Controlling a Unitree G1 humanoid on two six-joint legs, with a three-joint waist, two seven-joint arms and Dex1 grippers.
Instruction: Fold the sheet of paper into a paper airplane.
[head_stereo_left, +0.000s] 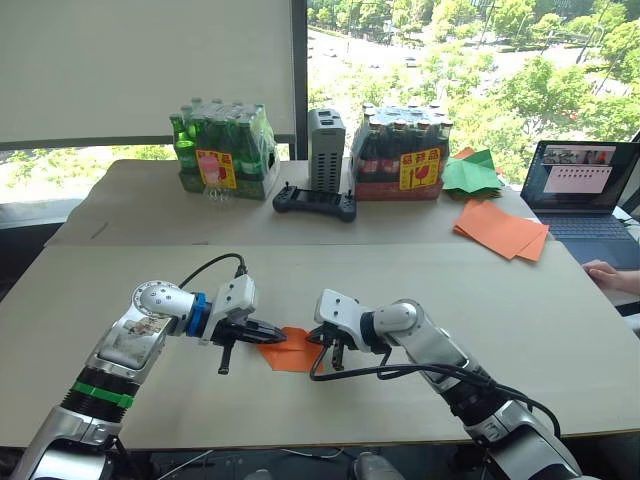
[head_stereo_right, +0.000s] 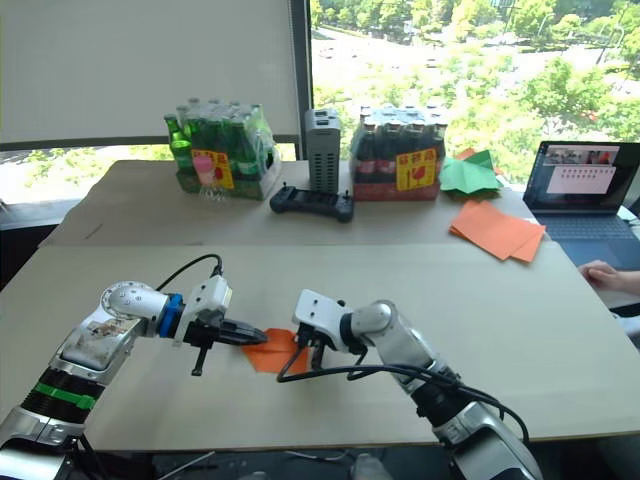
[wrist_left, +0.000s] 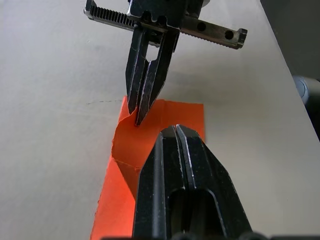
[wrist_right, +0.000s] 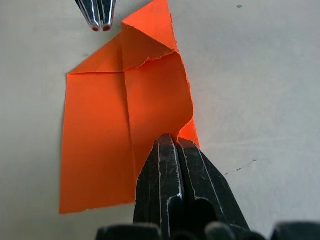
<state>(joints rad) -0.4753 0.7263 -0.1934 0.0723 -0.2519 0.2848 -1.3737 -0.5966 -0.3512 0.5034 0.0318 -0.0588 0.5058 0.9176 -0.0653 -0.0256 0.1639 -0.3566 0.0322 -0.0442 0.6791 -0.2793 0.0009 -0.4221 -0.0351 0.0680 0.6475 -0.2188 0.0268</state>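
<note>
The sheet of paper is orange and partly folded, with creases and one pointed corner. It lies on the near table between my two grippers. My right gripper is shut at the sheet's right edge, where a flap curls up to its tips. My left gripper is shut too, reaching in from the left. Its tips hover just off the pointed corner, holding nothing.
At the back right lie a stack of orange sheets and a green paper shape. A laptop and a person's hand are at the right edge. Two bottle packs, a grey box and a black controller stand behind.
</note>
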